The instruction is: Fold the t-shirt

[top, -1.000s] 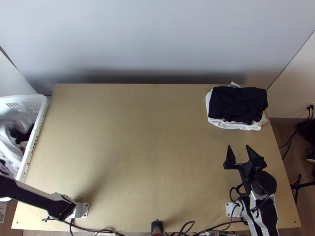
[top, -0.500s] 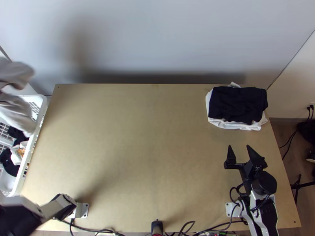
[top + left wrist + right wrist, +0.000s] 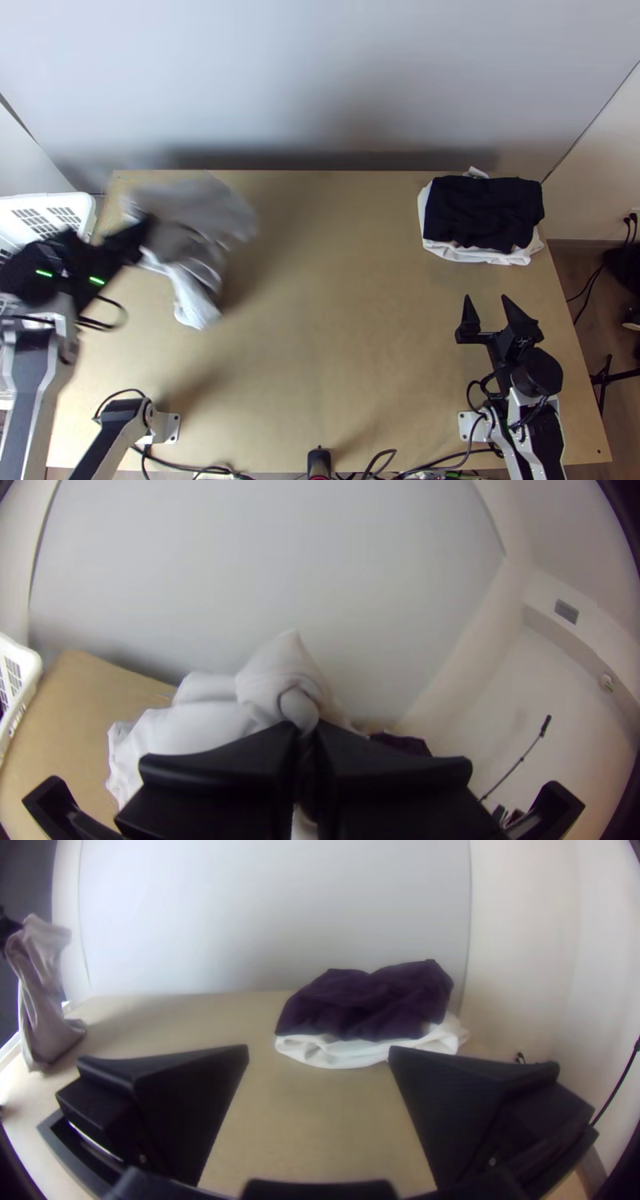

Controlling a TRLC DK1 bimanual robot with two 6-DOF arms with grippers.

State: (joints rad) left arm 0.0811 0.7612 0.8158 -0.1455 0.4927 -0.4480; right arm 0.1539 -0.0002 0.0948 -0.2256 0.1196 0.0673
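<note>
In the top view, my left jaws held the bunched, pale grey t-shirt (image 3: 192,244) drooping over the desk's (image 3: 320,336) left side. My left wrist view showed them pressed together on its gathered cloth. In my right wrist view, my right jaws stood spread, before the dark cloth (image 3: 367,1003) lying on white cloth (image 3: 333,1052).

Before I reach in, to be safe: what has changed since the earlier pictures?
The grey cloth went right, from the basket to over the left side of the table, with the left arm; the left claw is shut on it. The open right claw and the dark and white pile stayed put.
</note>
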